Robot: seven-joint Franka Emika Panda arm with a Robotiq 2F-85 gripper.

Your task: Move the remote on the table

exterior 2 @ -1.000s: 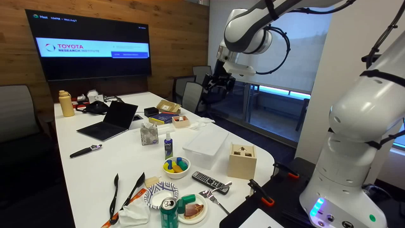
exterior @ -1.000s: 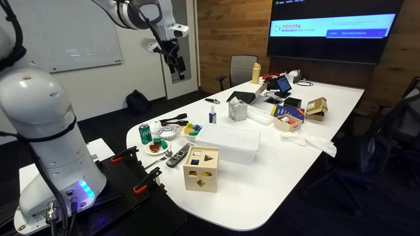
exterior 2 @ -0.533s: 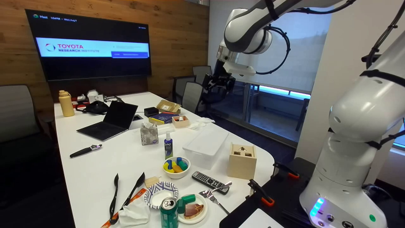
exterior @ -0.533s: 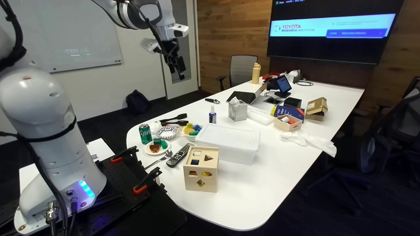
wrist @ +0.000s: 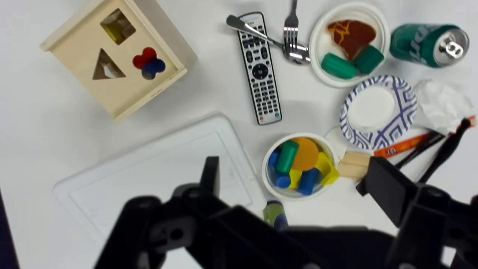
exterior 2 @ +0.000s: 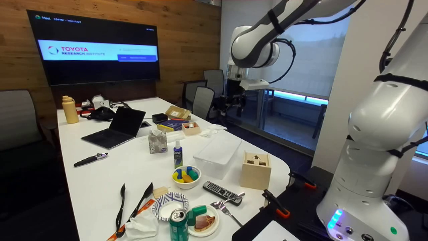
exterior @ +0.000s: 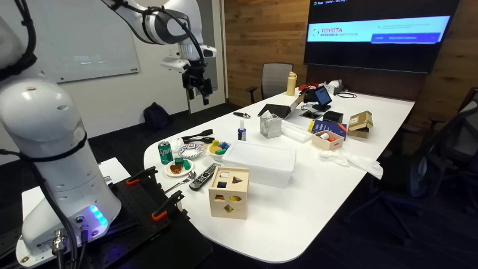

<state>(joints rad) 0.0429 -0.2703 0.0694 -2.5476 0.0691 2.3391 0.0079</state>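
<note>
The remote (wrist: pixel 260 84) is slim and grey with dark buttons. It lies flat on the white table (exterior: pixel 269 228); it also shows in both exterior views (exterior: pixel 204 177) (exterior 2: pixel 218 190). A spoon's handle (wrist: pixel 248 29) crosses one end of the remote. My gripper (wrist: pixel 295 166) is open and empty, its fingers wide apart in the wrist view. In both exterior views the gripper (exterior: pixel 198 96) (exterior 2: pixel 231 109) hangs high above the table, apart from the remote. In the wrist view the whole remote shows ahead of the fingers, partly covered by the spoon.
A wooden shape cube (wrist: pixel 123 56) and a lidded plastic box (wrist: pixel 157 168) stand beside the remote. A bowl of blocks (wrist: pixel 267 172), a fork (wrist: pixel 291 28), a plate of toy food (wrist: pixel 317 63), a green can (wrist: pixel 414 45) and a spray bottle (exterior 2: pixel 178 154) are also close.
My arm stays still between the two earlier moments. Now the gripper is lower and points more straight down. The remote and the other objects have not moved.
</note>
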